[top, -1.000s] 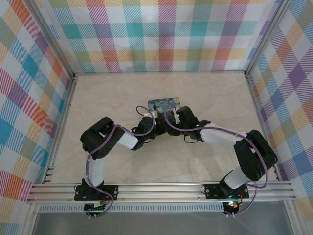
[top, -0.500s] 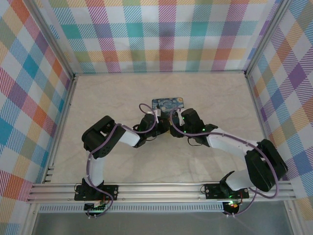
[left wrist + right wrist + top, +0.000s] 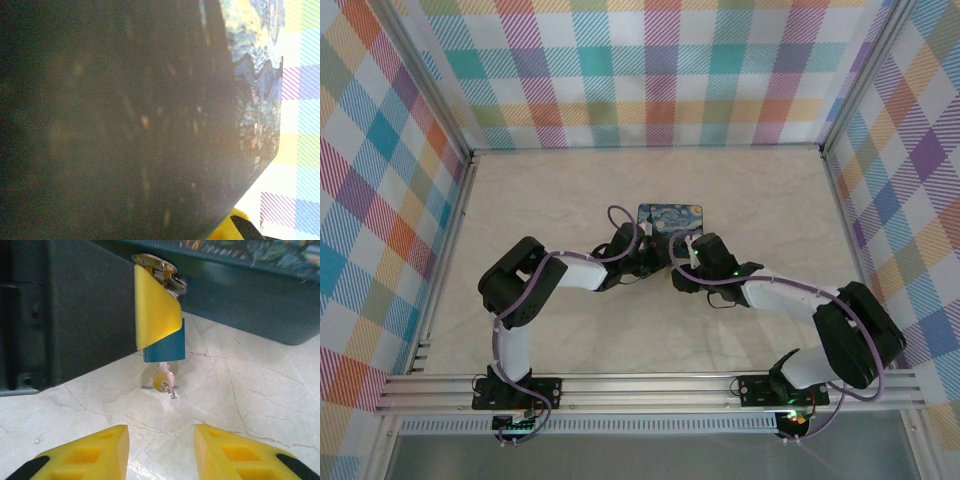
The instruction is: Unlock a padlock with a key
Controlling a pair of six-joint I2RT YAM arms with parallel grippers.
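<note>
Within plaid walls (image 3: pixel 660 70), over the marble table (image 3: pixel 550 200), a padlock (image 3: pixel 165 349) holds its key (image 3: pixel 163 380)

Bare table (image 3: pixel 240 405) open between right gripper (image 3: pixel 161 440) spread fingers (image 3: pixel 85 455) and key (image 3: pixel 163 380) in padlock (image 3: pixel 165 347); left gripper (image 3: pixel 157 315) blocks the left side, painted box (image 3: pixel 250 290) walls off the back.

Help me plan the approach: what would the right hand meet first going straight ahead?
Probably the key, sticking out of the padlock, in line with the gap of the open right hand. The table between looks free, though depth is unclear.
</note>
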